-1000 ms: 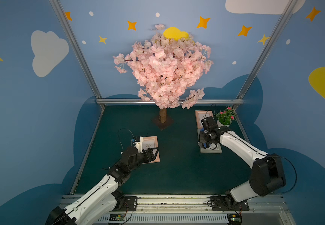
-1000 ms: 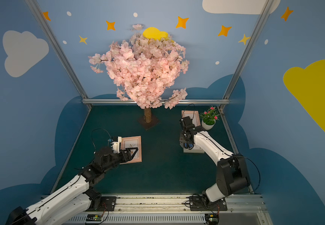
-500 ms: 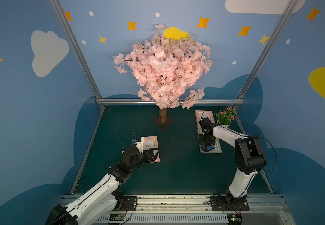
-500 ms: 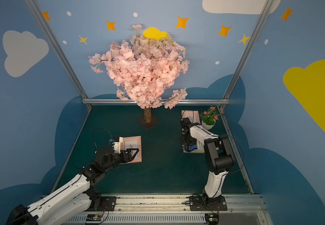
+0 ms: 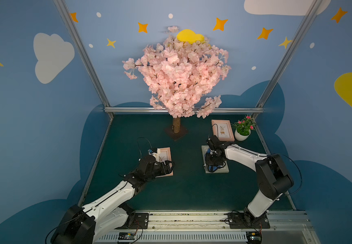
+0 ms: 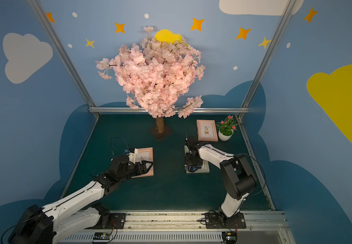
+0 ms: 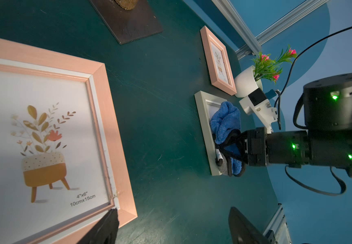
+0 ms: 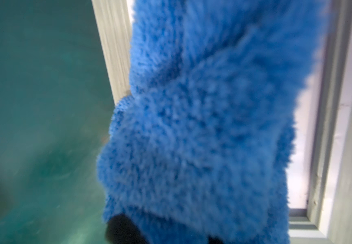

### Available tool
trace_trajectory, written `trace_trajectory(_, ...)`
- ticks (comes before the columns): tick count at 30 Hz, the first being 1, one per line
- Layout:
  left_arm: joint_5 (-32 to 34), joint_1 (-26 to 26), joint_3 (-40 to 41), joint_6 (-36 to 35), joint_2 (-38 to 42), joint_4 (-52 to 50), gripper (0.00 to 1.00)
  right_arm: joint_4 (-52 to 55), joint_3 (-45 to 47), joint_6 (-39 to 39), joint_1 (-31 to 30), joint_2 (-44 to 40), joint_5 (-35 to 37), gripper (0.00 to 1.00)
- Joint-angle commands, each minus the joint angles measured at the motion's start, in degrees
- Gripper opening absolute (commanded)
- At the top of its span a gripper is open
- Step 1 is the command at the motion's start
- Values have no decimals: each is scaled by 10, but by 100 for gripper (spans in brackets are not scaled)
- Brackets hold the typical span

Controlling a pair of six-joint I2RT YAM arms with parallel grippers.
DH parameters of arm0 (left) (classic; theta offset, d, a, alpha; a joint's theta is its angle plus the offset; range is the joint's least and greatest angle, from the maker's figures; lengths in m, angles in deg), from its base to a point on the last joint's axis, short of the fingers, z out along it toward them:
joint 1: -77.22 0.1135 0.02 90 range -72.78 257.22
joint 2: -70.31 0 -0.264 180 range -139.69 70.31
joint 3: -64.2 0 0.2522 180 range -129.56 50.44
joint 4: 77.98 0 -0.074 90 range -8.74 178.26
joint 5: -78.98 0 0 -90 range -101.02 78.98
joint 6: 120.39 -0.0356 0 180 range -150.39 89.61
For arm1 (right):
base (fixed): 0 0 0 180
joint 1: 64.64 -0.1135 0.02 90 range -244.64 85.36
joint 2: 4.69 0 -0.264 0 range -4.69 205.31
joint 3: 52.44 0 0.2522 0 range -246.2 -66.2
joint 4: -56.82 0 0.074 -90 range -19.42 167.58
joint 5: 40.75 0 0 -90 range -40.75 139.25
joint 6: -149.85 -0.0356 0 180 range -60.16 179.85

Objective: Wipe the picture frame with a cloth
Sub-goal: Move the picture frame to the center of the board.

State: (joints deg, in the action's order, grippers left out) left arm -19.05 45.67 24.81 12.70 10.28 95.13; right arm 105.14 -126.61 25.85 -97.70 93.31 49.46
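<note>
A grey picture frame [image 5: 223, 170] [image 6: 205, 170] [image 7: 202, 118] lies flat on the green table, right of centre. The blue plush cloth [image 7: 225, 120] [image 8: 202, 126] [image 5: 211, 168] is bunched on its glass. My right gripper [image 5: 212, 165] [image 6: 192, 166] [image 7: 223, 156] [image 8: 168, 234] points down onto the frame, shut on the cloth, whose grey reverse shows at the fingertips. My left gripper [image 5: 169, 165] [image 6: 148, 165] [image 7: 175, 221] stands open over the near right corner of a pink frame [image 5: 164, 155] [image 6: 145, 156] [image 7: 44, 126], holding nothing.
A second pink frame [image 5: 222, 130] [image 6: 206, 130] [image 7: 218, 61] lies at the back right beside a white potted plant [image 5: 242, 132] [image 7: 248, 84]. A pink blossom tree [image 5: 177, 78] stands on a dark base [image 5: 176, 132] at the back centre. Metal rails edge the table.
My right gripper has dragged the grey frame, with the cloth on it, to the left and a little nearer, and the right arm's elbow has swung. The left gripper has barely moved.
</note>
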Motion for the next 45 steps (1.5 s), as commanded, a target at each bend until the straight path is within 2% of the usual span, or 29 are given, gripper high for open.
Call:
trace_trajectory(1,0,-17,-36,-21,-25,-18,81,39,33,-56,-49,-2,-64,0)
trace_trajectory(5,29,-58,-78,-25,-82,-42,81,49,18,-72,-74,-33,-62,0)
trace_trajectory(9,44,-99,-129,-17,-161,-60,81,87,-3,-55,-62,-78,-37,0)
trace_trajectory(20,67,-193,-299,-4,-377,-122,78,152,1,30,60,-147,18,0)
trace_trajectory(23,70,-207,-342,-6,-425,-144,76,155,11,46,91,-143,15,0)
trace_trajectory(27,70,-215,-377,-10,-465,-162,74,134,33,52,103,-128,-15,0)
trace_trajectory(33,79,-213,-389,-12,-485,-176,66,83,82,35,87,-125,-85,0)
trace_trajectory(40,87,-195,-346,-15,-458,-172,54,64,94,-1,25,-128,-97,0)
trace_trajectory(45,92,-173,-287,-19,-418,-159,51,62,78,-19,-14,-111,-90,0)
